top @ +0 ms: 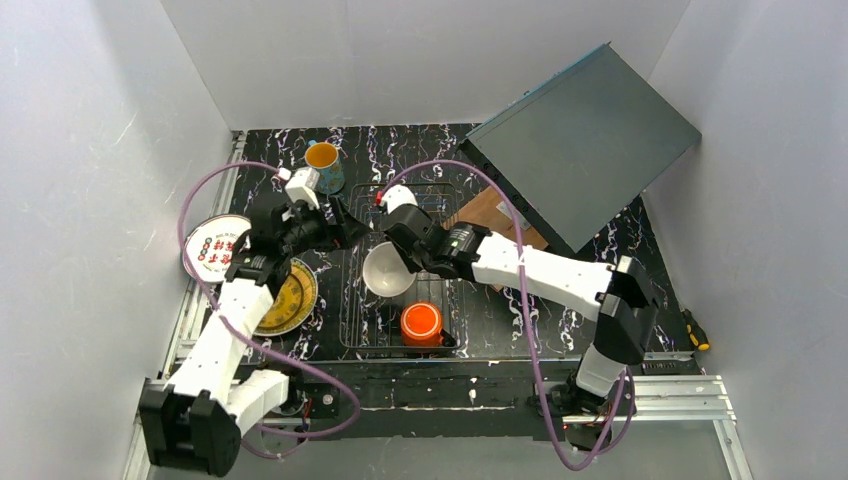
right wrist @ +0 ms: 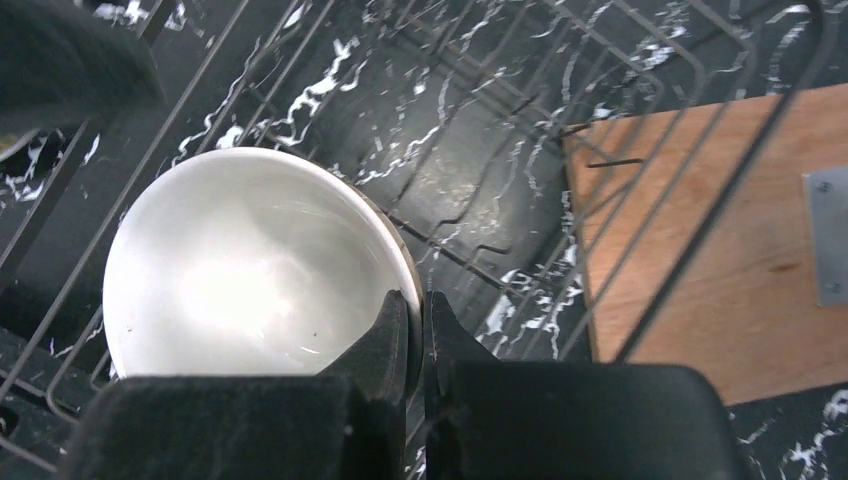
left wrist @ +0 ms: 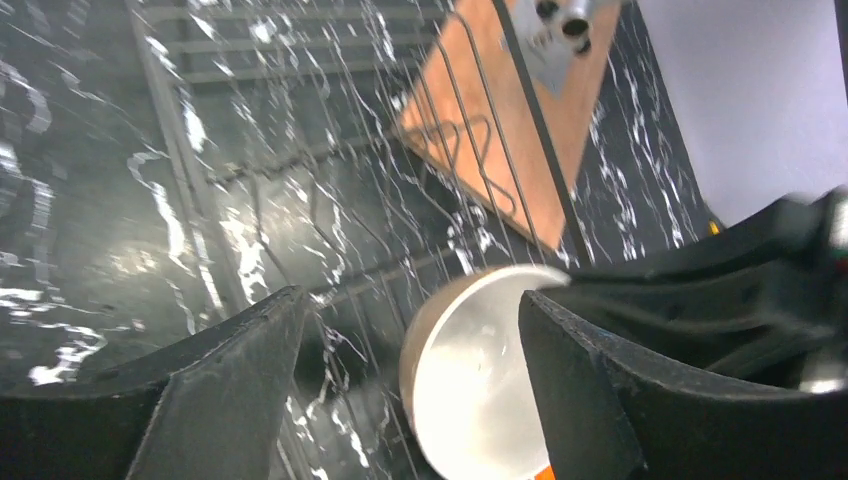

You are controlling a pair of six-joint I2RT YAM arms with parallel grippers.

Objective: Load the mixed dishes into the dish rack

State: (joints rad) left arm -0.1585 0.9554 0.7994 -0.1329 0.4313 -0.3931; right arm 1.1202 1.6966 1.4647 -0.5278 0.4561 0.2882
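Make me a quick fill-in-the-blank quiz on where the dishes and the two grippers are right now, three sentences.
1. The right gripper is shut on the rim of the white-and-tan ____.
2. The orange mug sits inside the ____.
3. The left gripper has its jaws ____, holding nothing.
Missing words: bowl; dish rack; open.
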